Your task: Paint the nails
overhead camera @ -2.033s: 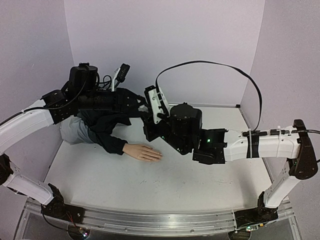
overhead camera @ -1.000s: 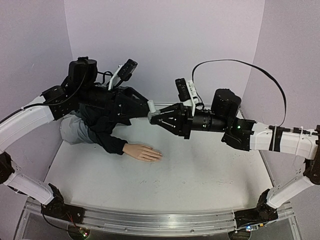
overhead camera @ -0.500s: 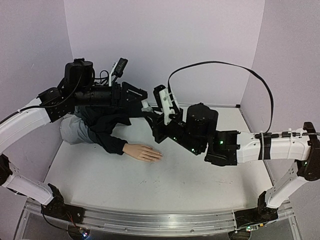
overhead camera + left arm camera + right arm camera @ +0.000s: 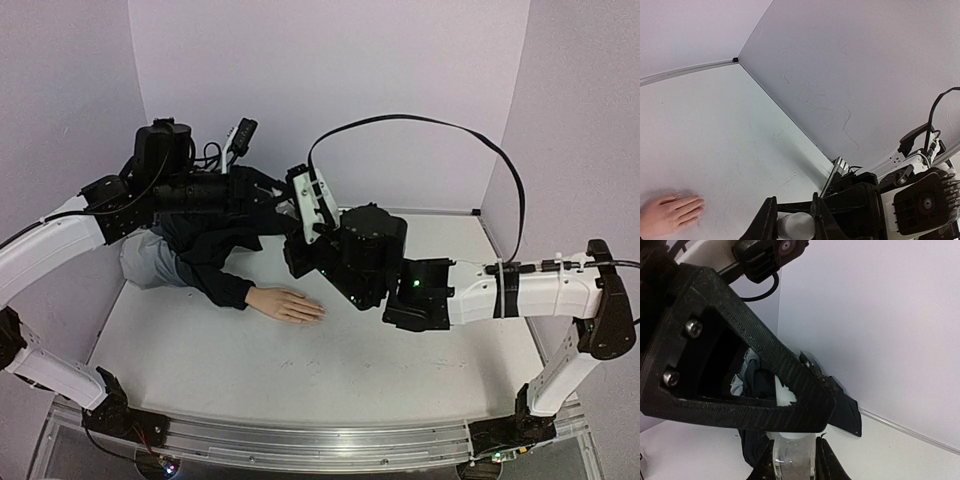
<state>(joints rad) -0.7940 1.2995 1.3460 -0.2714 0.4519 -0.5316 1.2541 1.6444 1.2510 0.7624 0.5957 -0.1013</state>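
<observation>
1. From the overhead camera I see the pale peach mannequin hand [image 4: 285, 303] lying flat on the white table [image 4: 400, 360], left of centre. It comes out of a dark sleeve [image 4: 222, 284].
2. Its long axis runs left to right, angled slightly toward the near edge. The outstretched fingers point to the robot's right.
3. The nails [image 4: 317, 312] sit at that right-hand end of the hand, on the fingertips. They are too small for me to make out one by one in any view.
4. My left wrist camera catches the same hand in its bottom-left corner, with the fingers close together.
5. The left gripper [image 4: 793, 216] has its fingers pressed against the sides of a white cylindrical cap [image 4: 796, 228].
6. The right gripper [image 4: 792, 460] is pinching a small clear bottle [image 4: 790, 452], which stands upright between its fingers.
7. Overhead, the two grippers meet nose to nose in the air above the sleeve, behind the mannequin hand and clear of the fingertips.
8. In the right wrist view the left gripper's black finger fills the foreground just above the bottle.
9. A grey cloth [image 4: 148, 262] is bunched at the far left, touching the sleeve.
</observation>
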